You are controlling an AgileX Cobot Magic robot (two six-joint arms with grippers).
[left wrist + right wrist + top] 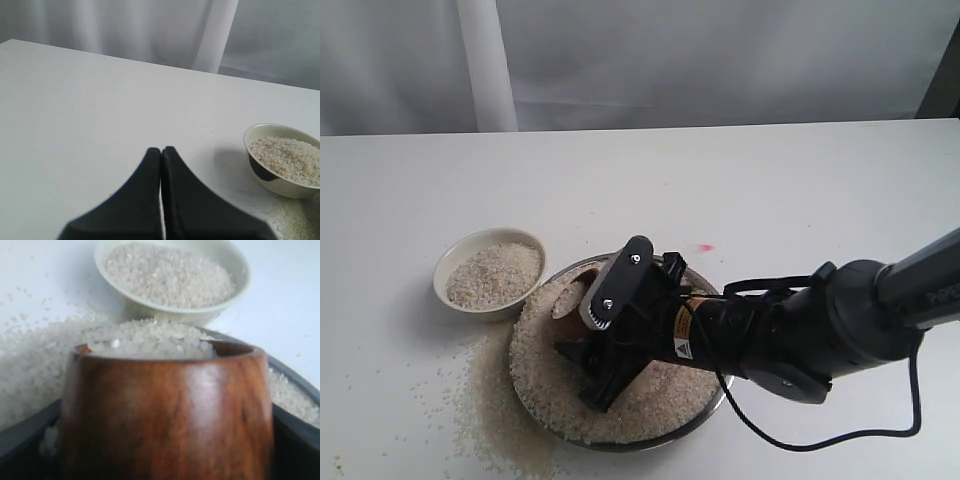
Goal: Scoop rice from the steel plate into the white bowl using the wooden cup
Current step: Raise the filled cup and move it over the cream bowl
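Note:
The steel plate (717,404), heaped with rice (665,398), sits at the table's front centre. My right gripper (582,338) reaches over it from the right, shut on the wooden cup (571,298). In the right wrist view the glossy reddish-brown cup (165,410) fills the frame, brimming with rice (150,344), and my right gripper's dark fingers show only at the lower edges, around it. The white bowl (451,258) stands just left of the plate, almost full of rice. Beyond the cup the same bowl (235,262) shows. My left gripper (161,150) hovers shut and empty over bare table, beside the bowl (270,128).
Spilled rice grains (480,400) lie on the white table left of and in front of the plate. A small red mark (705,247) is behind the plate. A black cable (820,440) hangs from the right arm. A pale curtain closes the back.

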